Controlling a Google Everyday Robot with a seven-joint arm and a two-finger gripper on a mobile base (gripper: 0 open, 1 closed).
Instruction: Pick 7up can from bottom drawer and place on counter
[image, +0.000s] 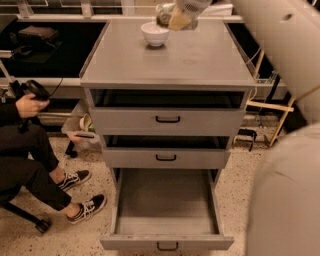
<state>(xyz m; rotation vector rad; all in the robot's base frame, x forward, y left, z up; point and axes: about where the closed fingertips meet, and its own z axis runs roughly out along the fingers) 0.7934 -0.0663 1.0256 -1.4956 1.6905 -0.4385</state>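
Observation:
My gripper (172, 17) hangs at the top of the view, over the back of the counter (190, 60), just right of and above the white bowl (154, 34). It is shut on the 7up can (163, 15), a small silvery-green can held above the counter top. The bottom drawer (167, 200) is pulled fully out, its grey floor bare and its black handle at the front. My arm (285, 60) runs down the right side of the view.
The two upper drawers (167, 120) stand slightly open. A seated person (30, 165) with sneakers sits on the floor side at left, holding a controller. A wooden frame (272, 107) and cables stand to the right of the cabinet.

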